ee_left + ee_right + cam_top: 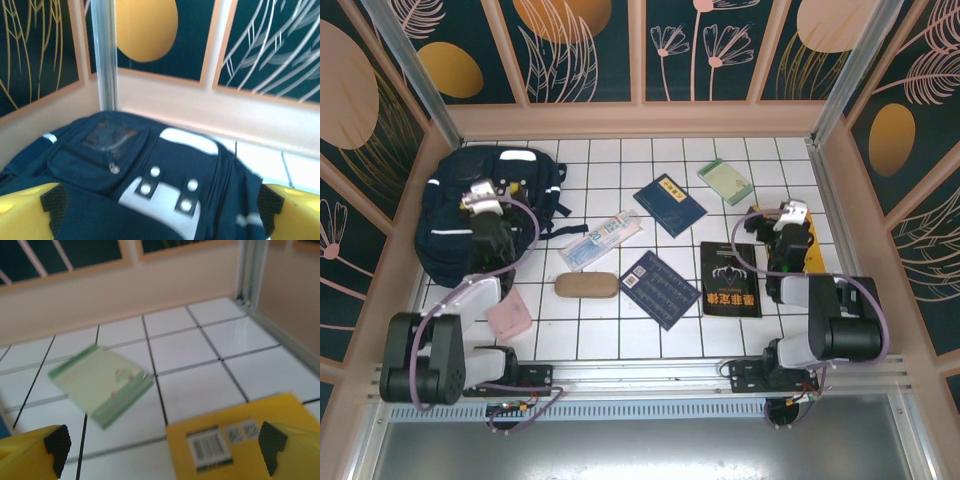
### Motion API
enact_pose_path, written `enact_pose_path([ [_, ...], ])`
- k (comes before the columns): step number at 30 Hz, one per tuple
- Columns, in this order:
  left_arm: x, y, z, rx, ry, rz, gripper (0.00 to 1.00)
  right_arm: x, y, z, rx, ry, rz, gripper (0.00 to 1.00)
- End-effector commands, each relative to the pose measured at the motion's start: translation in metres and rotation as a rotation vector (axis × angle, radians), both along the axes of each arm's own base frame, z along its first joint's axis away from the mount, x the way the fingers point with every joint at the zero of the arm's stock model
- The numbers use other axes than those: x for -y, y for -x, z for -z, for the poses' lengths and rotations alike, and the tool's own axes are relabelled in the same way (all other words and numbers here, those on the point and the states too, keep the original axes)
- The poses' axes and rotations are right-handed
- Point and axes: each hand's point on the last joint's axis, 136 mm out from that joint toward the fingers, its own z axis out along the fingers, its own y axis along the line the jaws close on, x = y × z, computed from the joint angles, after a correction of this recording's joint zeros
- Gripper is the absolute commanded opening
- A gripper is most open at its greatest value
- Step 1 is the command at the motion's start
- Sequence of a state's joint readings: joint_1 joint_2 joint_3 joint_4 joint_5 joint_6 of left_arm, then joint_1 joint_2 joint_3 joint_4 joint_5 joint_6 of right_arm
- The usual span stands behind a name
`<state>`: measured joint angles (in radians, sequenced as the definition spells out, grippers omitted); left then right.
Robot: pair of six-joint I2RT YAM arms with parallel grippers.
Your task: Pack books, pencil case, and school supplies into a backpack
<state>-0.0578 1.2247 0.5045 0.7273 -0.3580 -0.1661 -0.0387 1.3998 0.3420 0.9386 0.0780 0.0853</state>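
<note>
The navy backpack [445, 235] lies at the far left of the white tiled table [610, 340], and the left gripper [490, 197] hangs over it with its jaws spread wide and nothing between them. In the left wrist view its yellow fingers [27, 210] frame the backpack's [95, 165] grey patch and zip pocket. The right gripper [785, 228] hovers at the right side above the yellow book [807, 245], likewise wide open and holding nothing. Its wrist view shows the yellow book [250, 417] just below the fingers [30, 450] and the small green book [102, 382] beyond it. Between the arms lie a navy book [670, 204], a second navy book [660, 288], a black book [730, 279], a clear packet [603, 240], a tan pouch [586, 285] and, near the left arm, a pink case [508, 318].
</note>
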Motion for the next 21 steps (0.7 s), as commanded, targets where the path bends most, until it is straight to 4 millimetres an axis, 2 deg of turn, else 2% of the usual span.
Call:
enact_pose_path([
  [1,-0.012,0.007,0.006,-0.160,0.111,-0.086,0.99,0.023,-0.003,-0.027,0.001,-0.119,0.140,0.99],
  [4,-0.009,0.004,-0.003,-0.222,0.158,-0.081,0.99,0.034,-0.004,-0.050,0.040,-0.288,0.190,0.99],
  [6,0.001,0.001,-0.008,-0.244,0.174,-0.025,0.98,0.041,-0.005,-0.063,0.047,-0.391,0.216,0.99],
  [8,0.010,-0.002,-0.011,-0.255,0.197,0.023,0.97,0.037,-0.010,-0.075,0.042,-0.447,0.157,0.99],
  [12,0.022,-0.011,-0.006,-0.308,0.240,0.076,0.93,0.017,-0.020,-0.094,0.020,-0.475,0.041,0.99],
  [15,0.029,-0.024,0.008,-0.393,0.263,0.094,0.89,0.002,-0.024,-0.103,0.007,-0.485,-0.027,0.99],
  [19,0.036,-0.057,0.029,-0.503,0.272,0.109,0.87,-0.023,-0.027,-0.113,-0.028,-0.451,-0.110,0.99],
  [21,0.043,-0.075,0.041,-0.551,0.281,0.134,0.82,-0.032,-0.026,-0.112,-0.049,-0.436,-0.126,0.99],
])
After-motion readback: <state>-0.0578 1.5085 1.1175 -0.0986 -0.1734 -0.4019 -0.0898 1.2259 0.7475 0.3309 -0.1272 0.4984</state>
